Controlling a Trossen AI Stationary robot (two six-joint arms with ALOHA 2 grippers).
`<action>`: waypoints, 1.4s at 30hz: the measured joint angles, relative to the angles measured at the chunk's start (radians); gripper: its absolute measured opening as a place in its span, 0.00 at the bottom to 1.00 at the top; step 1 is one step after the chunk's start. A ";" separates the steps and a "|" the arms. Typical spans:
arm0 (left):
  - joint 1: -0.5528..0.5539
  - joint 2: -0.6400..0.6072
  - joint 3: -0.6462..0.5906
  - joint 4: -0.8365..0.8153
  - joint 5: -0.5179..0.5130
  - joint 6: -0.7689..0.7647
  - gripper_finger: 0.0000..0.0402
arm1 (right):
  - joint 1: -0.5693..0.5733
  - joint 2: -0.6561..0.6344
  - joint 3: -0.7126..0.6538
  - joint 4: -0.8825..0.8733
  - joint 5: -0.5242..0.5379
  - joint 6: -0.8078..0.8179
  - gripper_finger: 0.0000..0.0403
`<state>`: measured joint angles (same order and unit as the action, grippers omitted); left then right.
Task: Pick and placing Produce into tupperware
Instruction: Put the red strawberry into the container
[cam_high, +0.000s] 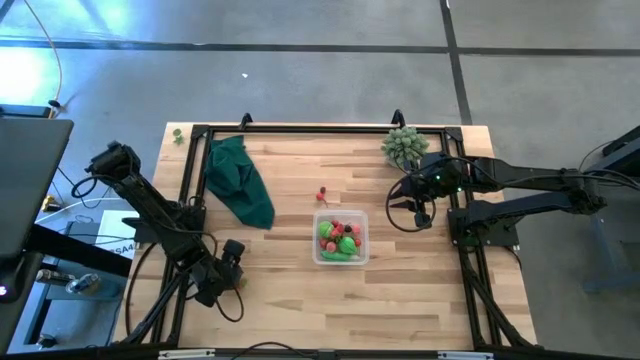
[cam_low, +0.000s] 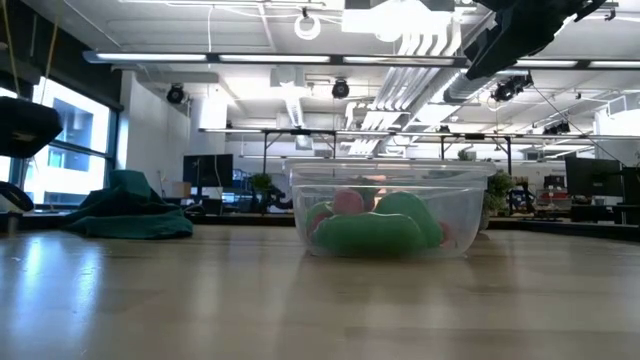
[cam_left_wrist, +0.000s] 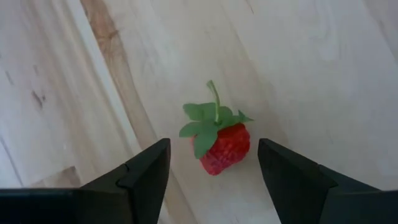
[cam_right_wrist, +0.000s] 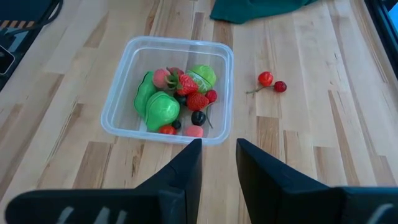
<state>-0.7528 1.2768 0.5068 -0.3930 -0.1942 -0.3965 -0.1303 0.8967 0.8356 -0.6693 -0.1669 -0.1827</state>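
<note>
Left gripper (cam_left_wrist: 211, 171): you had it low over the table's left front area, fingers (cam_left_wrist: 146, 171) spread wide with a strawberry (cam_left_wrist: 222, 146) lying on the wood between them, touching neither finger; it held nothing.
Strawberry: it lay on its side on the bare wood, green leaves and stem pointing away from your left wrist camera.
Right gripper (cam_right_wrist: 219, 163): you held it above the table on the right side, looking down toward the container (cam_right_wrist: 124, 93); its fingers stood a narrow gap apart with nothing between them.
Container: it sat near the middle of the table (cam_high: 420, 300), holding green pieces, strawberries, pink pieces and dark berries.
Cherries (cam_right_wrist: 271, 82): two red ones on a shared stem lay on the wood just beside the container, outside it.
Cloth (cam_high: 238, 180): you had a dark green one heaped at the table's back left.
Spiky plant (cam_high: 404, 145): it sat at the back right, near your right arm.
</note>
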 joint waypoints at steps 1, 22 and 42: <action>0.000 0.007 0.000 0.004 0.002 -0.001 0.58 | 0.000 0.000 0.000 0.000 0.000 0.000 0.22; 0.000 0.117 0.001 0.102 -0.003 -0.035 0.58 | 0.000 0.000 0.000 0.000 0.000 0.000 0.22; 0.000 0.117 0.002 0.089 0.000 -0.063 0.39 | 0.000 0.000 0.000 0.000 0.000 0.000 0.22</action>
<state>-0.7528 1.3933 0.5083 -0.3044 -0.1942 -0.4592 -0.1303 0.8967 0.8356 -0.6691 -0.1669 -0.1826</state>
